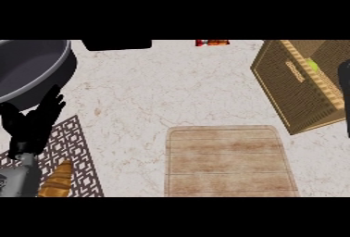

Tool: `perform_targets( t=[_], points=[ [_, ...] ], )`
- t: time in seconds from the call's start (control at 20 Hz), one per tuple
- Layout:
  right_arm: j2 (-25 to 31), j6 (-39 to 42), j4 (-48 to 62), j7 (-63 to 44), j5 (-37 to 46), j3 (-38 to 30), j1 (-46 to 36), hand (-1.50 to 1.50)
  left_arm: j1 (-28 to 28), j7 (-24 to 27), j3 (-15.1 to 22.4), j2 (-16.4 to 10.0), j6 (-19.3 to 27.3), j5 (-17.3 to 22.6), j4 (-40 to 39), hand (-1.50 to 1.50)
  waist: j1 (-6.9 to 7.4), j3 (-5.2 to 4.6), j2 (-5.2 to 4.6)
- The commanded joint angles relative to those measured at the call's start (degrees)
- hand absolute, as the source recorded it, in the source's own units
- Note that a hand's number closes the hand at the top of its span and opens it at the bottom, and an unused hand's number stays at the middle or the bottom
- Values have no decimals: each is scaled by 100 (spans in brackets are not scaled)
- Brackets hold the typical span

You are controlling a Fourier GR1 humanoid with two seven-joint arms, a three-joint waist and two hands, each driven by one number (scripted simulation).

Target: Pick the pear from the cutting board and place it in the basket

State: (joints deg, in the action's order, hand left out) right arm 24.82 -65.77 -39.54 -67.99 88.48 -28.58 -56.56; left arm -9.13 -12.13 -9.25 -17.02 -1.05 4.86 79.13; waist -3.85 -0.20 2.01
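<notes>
Bright even light on counter [171,88]; basket [284,88] side wall shaded.

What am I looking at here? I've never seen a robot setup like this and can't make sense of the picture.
This is one picture, taken from the robot's head, looking steeply down at a kitchen counter. The black left hand, on a grey forearm, rests open at the left and holds nothing. A dark shape at the right edge is probably the right hand; too little shows to say more. On the counter lie a cutting board with nothing on it, a basket with something green inside, likely the pear, a dark pan, and a patterned mat with a bread on it.
</notes>
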Motion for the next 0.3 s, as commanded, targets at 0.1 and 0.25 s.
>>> perform_targets(
  t=[0.1, 0.25],
  points=[
    [-835, 272, -1333, -275, -433, 34, 862, -150, 407, 236, -142, -26, -22, 24, -43, 0, -235, -2, 93],
    [-1139, 595, -1938, -214, -594, 161, 1249, -150, 278, -128, -324, -292, -111, 172, 63, 0, -322, 2, 138]
  ],
)
